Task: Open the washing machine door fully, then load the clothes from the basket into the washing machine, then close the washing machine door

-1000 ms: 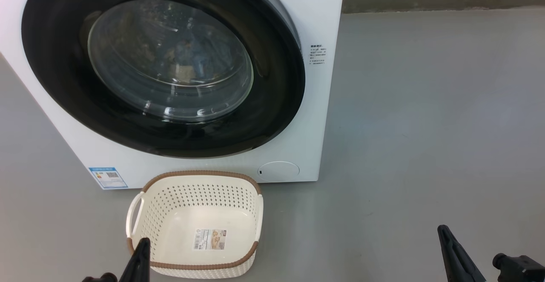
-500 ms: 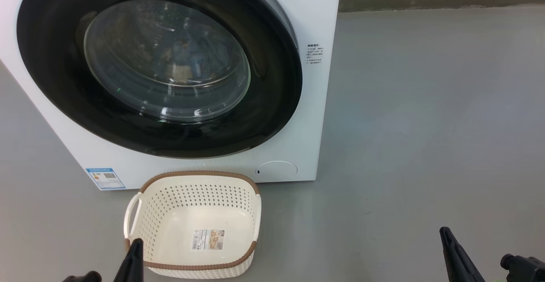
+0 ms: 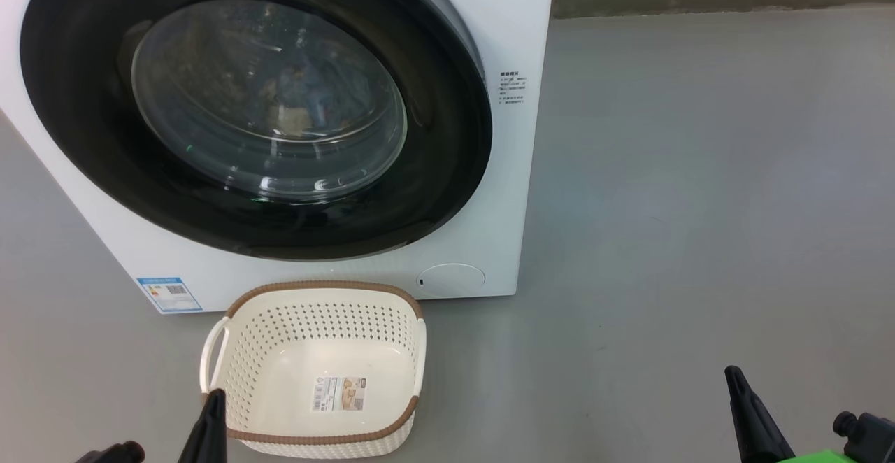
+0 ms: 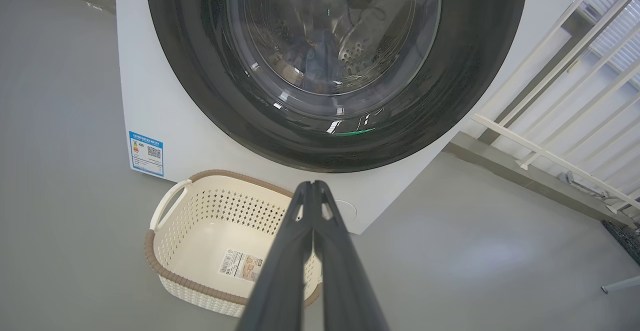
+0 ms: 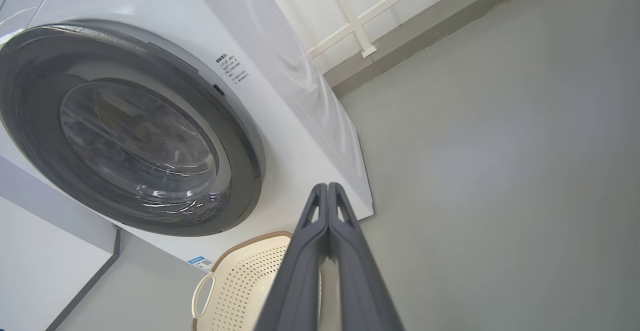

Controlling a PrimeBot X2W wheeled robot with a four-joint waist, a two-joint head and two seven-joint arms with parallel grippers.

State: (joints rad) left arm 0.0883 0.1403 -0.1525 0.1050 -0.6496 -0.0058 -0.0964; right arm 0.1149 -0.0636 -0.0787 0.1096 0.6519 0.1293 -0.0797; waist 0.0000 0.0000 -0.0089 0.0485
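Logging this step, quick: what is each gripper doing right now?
Left gripper: closed, holding nothing.
Right gripper: closed, holding nothing.

The washing machine (image 3: 503, 190) fills the far left like a big wall. Its round black door (image 3: 433, 134) is shut across the hole, so nothing can get in. The basket (image 3: 314, 287) sits on the floor just in front of the machine, open on top and easy to dip into. On the right the grey floor (image 3: 699, 204) is wide and bare. A white railing (image 5: 356, 21) stands far behind.
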